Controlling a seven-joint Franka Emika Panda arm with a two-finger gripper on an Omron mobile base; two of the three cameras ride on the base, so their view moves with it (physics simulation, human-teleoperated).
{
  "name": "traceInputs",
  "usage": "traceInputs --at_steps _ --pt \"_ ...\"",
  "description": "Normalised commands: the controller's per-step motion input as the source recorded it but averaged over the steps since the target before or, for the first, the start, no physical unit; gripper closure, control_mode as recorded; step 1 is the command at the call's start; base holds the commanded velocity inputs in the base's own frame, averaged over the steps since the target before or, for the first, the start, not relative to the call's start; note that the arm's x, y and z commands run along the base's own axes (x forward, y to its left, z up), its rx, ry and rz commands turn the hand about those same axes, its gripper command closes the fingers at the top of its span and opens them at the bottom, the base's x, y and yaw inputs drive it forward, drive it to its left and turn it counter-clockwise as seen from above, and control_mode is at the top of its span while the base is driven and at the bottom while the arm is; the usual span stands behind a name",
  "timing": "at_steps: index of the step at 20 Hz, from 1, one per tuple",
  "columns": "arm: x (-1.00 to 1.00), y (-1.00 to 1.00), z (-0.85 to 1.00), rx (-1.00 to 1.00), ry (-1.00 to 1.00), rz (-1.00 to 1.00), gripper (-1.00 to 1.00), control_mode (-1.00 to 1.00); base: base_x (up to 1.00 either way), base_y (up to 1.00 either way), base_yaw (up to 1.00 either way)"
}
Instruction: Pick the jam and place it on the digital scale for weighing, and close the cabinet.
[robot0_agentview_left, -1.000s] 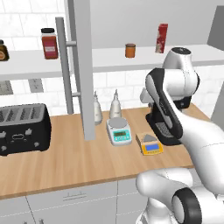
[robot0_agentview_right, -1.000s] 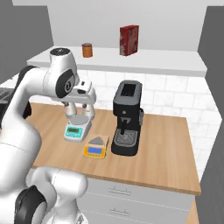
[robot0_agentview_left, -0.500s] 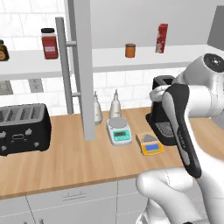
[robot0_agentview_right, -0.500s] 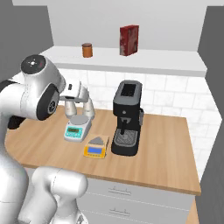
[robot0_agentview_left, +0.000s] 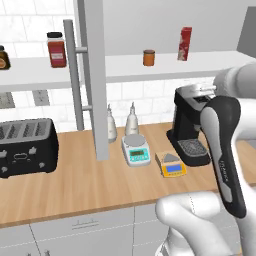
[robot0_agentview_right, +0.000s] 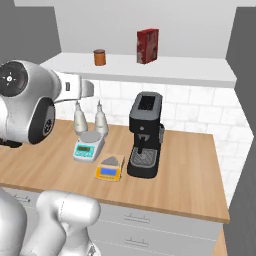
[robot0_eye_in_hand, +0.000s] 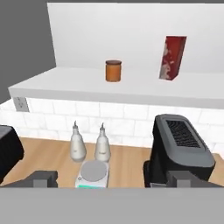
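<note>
On the white shelf (robot0_eye_in_hand: 131, 89) inside the open cabinet stands the jam (robot0_eye_in_hand: 113, 70), a short round orange-brown jar with a darker brown lid, upright and alone, well to the left of a tall red box (robot0_eye_in_hand: 175, 51). The cabinet door (robot0_agentview_left: 94, 75) is a flat, plain grey panel seen edge-on, with a long vertical grey bar handle (robot0_agentview_left: 72, 82). Farther left on the shelf is a taller red jar with a black lid (robot0_agentview_left: 56, 49). Below, a smooth wooden counter (robot0_agentview_right: 185, 170) runs over white drawers. The digital scale (robot0_agentview_right: 110, 167), small, square and yellow-orange with a grey plate and a blue display, sits on the counter just beside a boxy black coffee machine (robot0_agentview_right: 145, 134). To its left is a white-and-teal scale with a round plate (robot0_agentview_right: 89, 145), and behind that two pale teardrop-shaped bottles (robot0_agentview_right: 101, 121). A black slotted toaster (robot0_agentview_left: 26, 145) rests at the far left. The gripper (robot0_eye_in_hand: 113, 180) shows at the bottom of the hand view, its two dark finger tips (robot0_eye_in_hand: 41, 178) spread wide apart, holding nothing and touching nothing, well short of the jar.
</note>
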Motion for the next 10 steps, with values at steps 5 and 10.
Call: traceInputs --at_steps 5,10 --pt "0.00 0.00 0.59 -0.01 -0.09 0.00 -1.00 -1.00 0.00 0.00 0.00" --pt "0.17 0.00 0.36 -0.02 0.06 0.00 -1.00 -1.00 0.00 0.00 0.00"
